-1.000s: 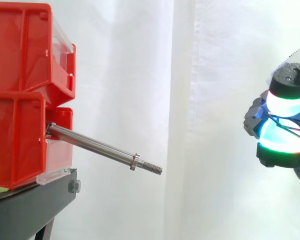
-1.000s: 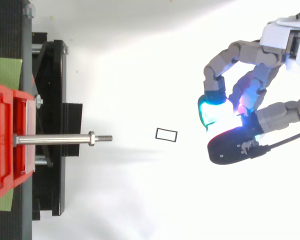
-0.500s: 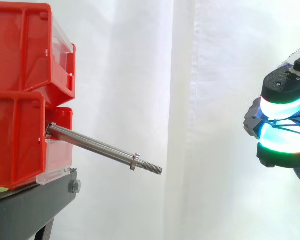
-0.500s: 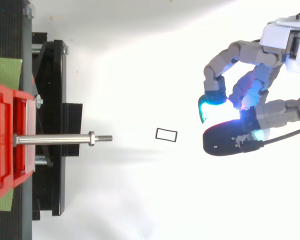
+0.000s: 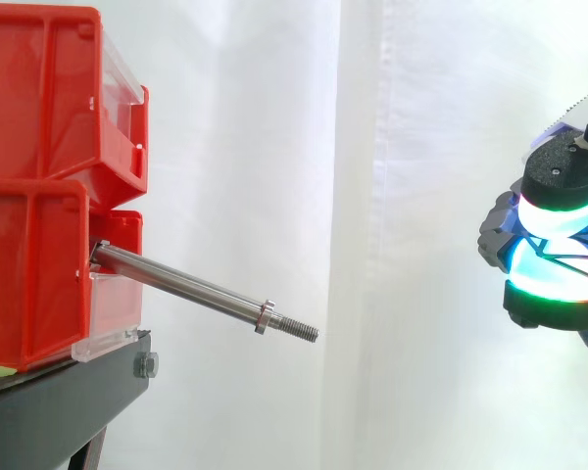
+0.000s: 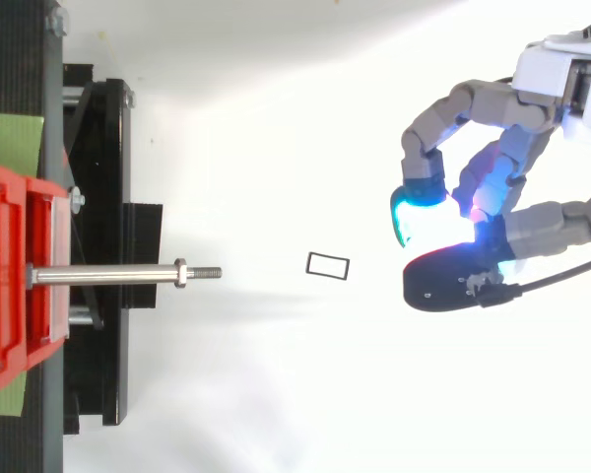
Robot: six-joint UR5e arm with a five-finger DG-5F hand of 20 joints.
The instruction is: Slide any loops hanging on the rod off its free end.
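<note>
The steel rod (image 5: 188, 285) sticks out of the lower red bin (image 5: 34, 274) and slopes down to its threaded free end on the right. Nothing hangs on the rod (image 6: 118, 275); only a nut sits near its tip. A small black rectangular loop (image 6: 327, 265) lies on the white floor, to the right of the rod's free end. My hand (image 5: 557, 245) hovers far right of the rod, level with it. Its fingers (image 6: 428, 148) curl in with the glowing pads close to the thumb (image 6: 451, 287), and I see a thin black loop held between them.
Two red bins are stacked on a black stand (image 5: 69, 411) at the left. A white curtain hangs behind. The stand's black frame (image 6: 103, 246) lies under the rod's base. Open floor separates the rod's tip from the hand.
Only the thumb has shifted a little, out toward the rod and partly back. The hand stays in place, and the rod and the loop on the floor have not moved.
</note>
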